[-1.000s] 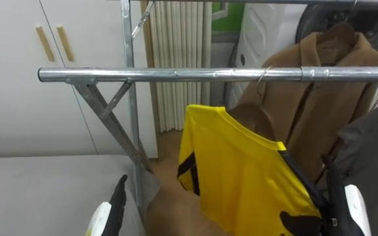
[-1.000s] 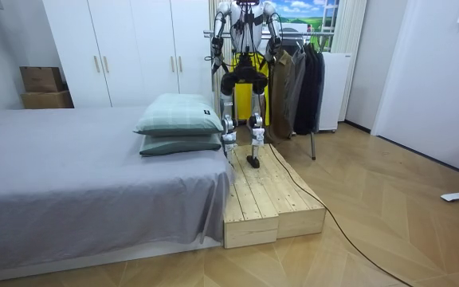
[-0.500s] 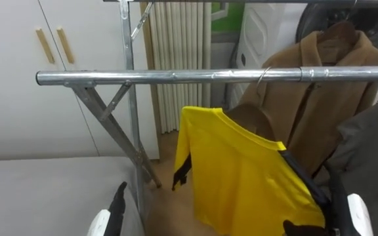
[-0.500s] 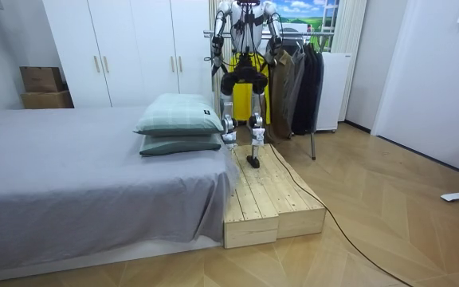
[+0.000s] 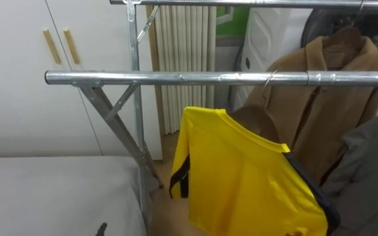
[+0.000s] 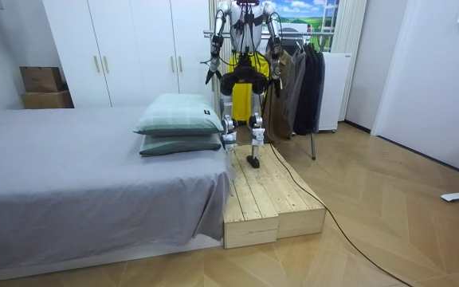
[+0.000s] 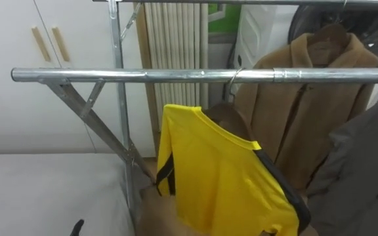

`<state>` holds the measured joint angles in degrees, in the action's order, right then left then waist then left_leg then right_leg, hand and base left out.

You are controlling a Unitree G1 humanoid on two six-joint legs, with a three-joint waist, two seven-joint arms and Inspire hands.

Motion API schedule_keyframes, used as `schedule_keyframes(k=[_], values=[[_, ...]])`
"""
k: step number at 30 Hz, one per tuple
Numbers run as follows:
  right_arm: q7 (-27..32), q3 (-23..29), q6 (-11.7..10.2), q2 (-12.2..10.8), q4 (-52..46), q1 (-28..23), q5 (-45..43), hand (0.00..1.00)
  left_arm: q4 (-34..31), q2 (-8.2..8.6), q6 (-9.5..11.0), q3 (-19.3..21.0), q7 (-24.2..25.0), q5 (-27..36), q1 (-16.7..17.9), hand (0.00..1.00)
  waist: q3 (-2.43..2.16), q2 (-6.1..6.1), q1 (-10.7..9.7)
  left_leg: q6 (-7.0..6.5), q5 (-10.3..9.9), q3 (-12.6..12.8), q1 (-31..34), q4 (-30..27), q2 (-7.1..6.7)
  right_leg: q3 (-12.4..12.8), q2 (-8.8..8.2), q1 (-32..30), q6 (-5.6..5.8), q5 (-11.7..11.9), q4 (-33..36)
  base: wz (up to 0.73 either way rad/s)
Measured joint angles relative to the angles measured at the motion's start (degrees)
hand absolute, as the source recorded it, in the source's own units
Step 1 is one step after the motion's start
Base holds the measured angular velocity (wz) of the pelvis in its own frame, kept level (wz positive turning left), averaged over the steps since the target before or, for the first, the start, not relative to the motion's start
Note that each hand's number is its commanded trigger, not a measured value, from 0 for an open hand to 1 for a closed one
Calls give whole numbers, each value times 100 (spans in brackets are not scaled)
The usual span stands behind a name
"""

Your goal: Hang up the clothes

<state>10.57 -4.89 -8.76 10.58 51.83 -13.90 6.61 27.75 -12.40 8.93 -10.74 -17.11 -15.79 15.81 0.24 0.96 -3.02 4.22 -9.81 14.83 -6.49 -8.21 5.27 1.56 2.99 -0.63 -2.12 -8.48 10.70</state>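
- White wardrobe doors and a grey bed lie behind the metal rail in the left eye view. The yellow shirt hangs on a hanger whose hook sits over the rail, just beside a brown coat. 0.5 s ago both hands stood up at the lower edge, the right one at the shirt's bottom. Now just a dark tip of the left robot hand is at the bottom edge, and the right one has drawn away from the cloth. The shirt seems to hang on its own, so this garment looks hung.
- Right eye view: the same. The shirt is tilted, its shoulder line sloping down to the right, and nothing touches it.
- Room view: the robot stands upright on the wooden platform beside the bed, facing the rack. Both arms are lowered, elbows out, with the right robot hand apart from the shirt. Both hands are open.
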Motion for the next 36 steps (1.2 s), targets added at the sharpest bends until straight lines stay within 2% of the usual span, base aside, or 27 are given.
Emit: schedule_keyframes(k=[3,7,14,19,24,28,36], values=[[-217,1,-2,-40,366,12,99,0,177,4,40,102,-14,4,-20,0,-9,-15,-4,0,0,-38,6,0,3,-23,1,3,0,0,1,2],[-452,80,7,-125,680,14,360,0,237,38,94,117,-21,-27,-25,0,-13,-30,-50,0,0,-245,57,0,-1,-78,-1,3,0,0,2,12],[-677,186,14,-165,891,33,457,0,299,46,103,126,-18,-65,-37,0,-11,-82,-72,-1,0,-273,94,-3,-9,-81,1,-15,-1,0,8,4],[-878,309,13,-193,1179,87,769,0,294,143,102,144,38,-64,-86,0,-9,-110,-142,-1,0,-344,125,-7,-13,-180,-6,-4,-1,-1,-2,9],[-891,401,36,-216,1377,102,872,0,294,258,102,155,170,-67,-161,0,-9,-127,-141,-2,1,-405,149,-11,-12,-242,-13,-5,-4,-5,-7,6],[-880,402,128,-216,1369,87,887,0,385,259,97,153,279,-64,-204,0,-8,-129,-142,-1,1,-415,171,-20,-12,-276,-19,-9,-7,-11,-8,2],[-890,399,135,-216,1289,95,878,0,571,262,78,151,443,-66,-221,0,0,-115,-136,-1,1,-419,178,-21,-15,-323,-35,-13,-4,-25,-1,0]])
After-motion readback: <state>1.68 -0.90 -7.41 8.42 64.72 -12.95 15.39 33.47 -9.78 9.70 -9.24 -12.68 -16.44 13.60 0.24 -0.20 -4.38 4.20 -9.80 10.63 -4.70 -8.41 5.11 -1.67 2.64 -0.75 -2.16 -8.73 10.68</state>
